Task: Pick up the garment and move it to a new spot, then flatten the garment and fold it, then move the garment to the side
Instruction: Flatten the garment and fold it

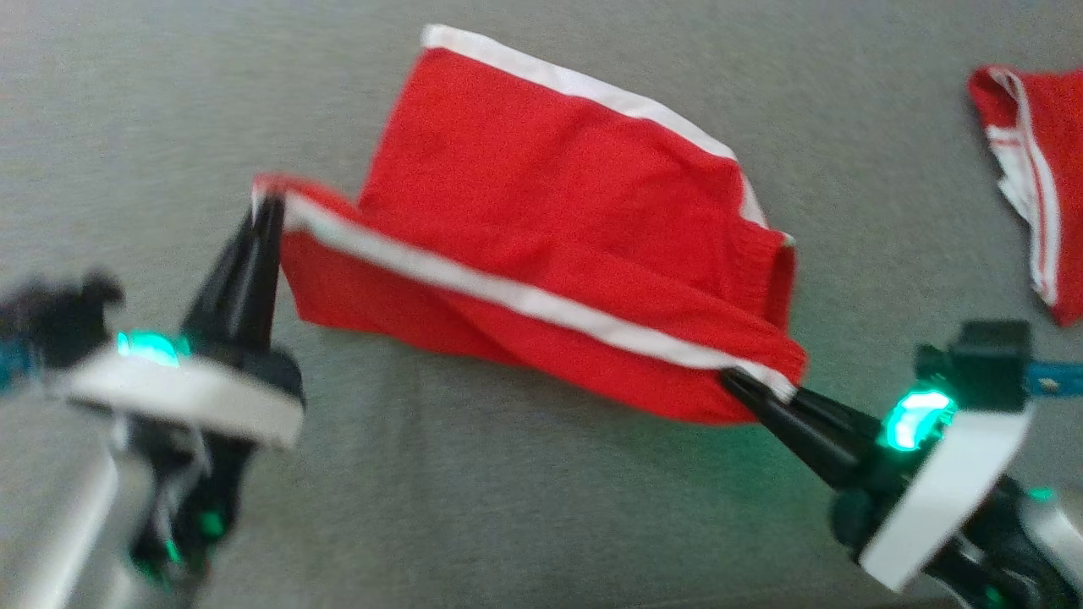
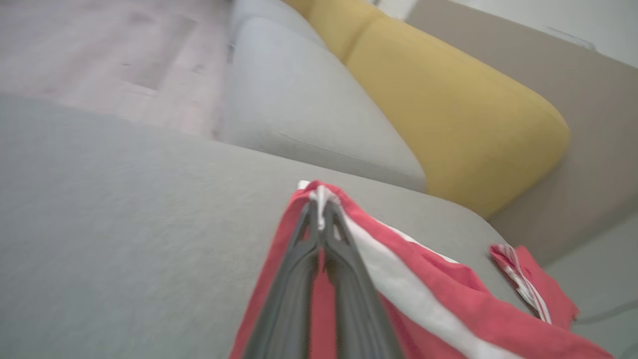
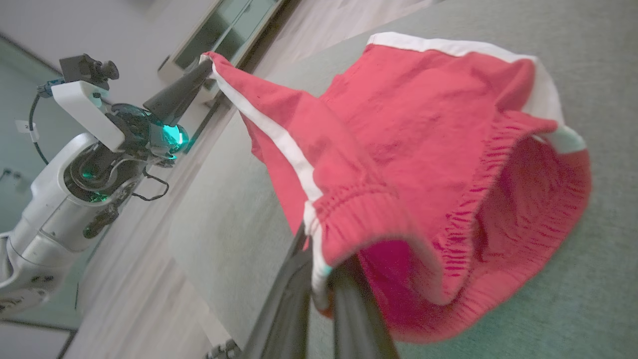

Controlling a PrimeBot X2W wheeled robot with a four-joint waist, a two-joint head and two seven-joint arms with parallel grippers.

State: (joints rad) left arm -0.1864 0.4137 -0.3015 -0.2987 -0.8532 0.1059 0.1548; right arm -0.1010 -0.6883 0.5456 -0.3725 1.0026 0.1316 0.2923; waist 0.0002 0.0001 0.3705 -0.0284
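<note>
Left tool (image 1: 265, 207), at 9 o'clock, pinches one corner of the red shorts (image 1: 550, 194); right tool (image 1: 738, 387), at 4 o'clock, clamps their waistband end. They stretch between both, trailing onto the grey cushion (image 1: 508, 507).

No text, brand, number or sign could be read, one small white tag (image 3: 26, 129) was too blurred

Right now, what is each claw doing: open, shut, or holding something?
Left claw: shut, holding a corner of the red shorts.
Right claw: shut, holding the shorts at the waistband.
</note>
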